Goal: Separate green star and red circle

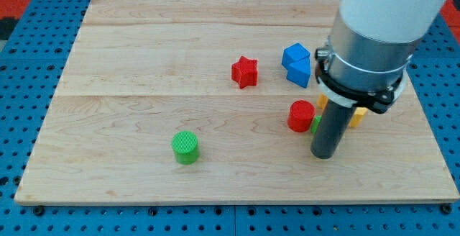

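The red circle (301,116) stands right of the board's middle. A sliver of green (315,125) shows at its right side, touching it; this is the green star, mostly hidden behind my rod. My tip (323,154) rests on the board just below and right of the red circle, in front of the green star. The rod and the arm's grey and white body cover the area above it.
A red star (244,72) sits above the centre. Two blue blocks (296,64) lie touching at upper right. A green cylinder (185,147) stands at lower left of centre. Yellow and orange pieces (357,115) peek from behind the arm. The wooden board (144,49) lies on a blue grid.
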`<action>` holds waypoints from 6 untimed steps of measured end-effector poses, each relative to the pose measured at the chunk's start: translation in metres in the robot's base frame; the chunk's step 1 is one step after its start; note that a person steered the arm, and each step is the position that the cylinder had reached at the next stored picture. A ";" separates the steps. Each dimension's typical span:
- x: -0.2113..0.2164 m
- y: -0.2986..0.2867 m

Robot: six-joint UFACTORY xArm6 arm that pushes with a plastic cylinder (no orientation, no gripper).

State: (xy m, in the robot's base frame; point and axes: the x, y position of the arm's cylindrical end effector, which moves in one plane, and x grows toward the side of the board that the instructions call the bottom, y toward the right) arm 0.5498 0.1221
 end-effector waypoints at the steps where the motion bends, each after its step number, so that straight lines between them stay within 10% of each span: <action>1: 0.002 0.002; 4: -0.046 0.073; 6: -0.049 0.011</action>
